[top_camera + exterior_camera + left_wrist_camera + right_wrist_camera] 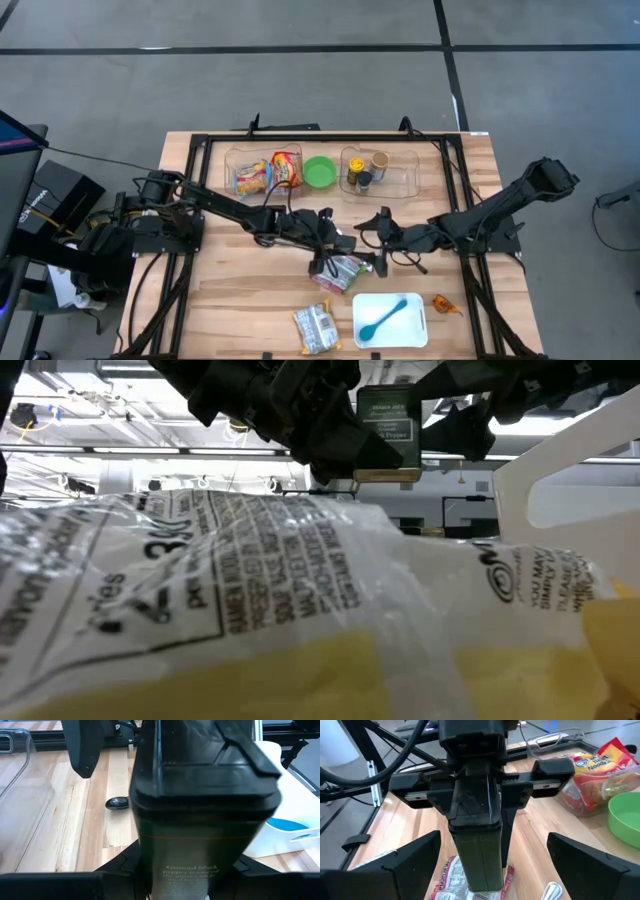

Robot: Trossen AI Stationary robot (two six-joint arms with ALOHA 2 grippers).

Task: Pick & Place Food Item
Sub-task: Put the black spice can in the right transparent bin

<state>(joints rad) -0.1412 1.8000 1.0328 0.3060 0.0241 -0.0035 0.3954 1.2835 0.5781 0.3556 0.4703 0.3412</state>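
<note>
The left gripper (328,262) hangs over the middle of the table (240,300), and its fingers are clamped on a pepper tin (475,845). The tin is a tall rectangular box of dark green colour with a black hinged lid, and its sides look smooth and a little glossy. In the left wrist view the tin (200,815) fills the frame, and pale letters on its label read "Ground black pepper". In the low view it (387,435) is held in the air, above the table surface.

Just below the tin lies a crinkled snack packet (345,272) with a red edge. The right gripper (375,232) is near, facing the tin, with its two dark fingers spread wide and holding nothing.

The table is made of light wooden planks with a visible grain. Near its front edge stands a white tray (412,330) with rounded corners, and a blue plastic spoon (384,318) lies in it. Beside the tray there is a yellow packet (316,328) of transparent, wrinkled film. At the back sit a green round bowl (320,171) and two clear plastic bins (402,185).
</note>
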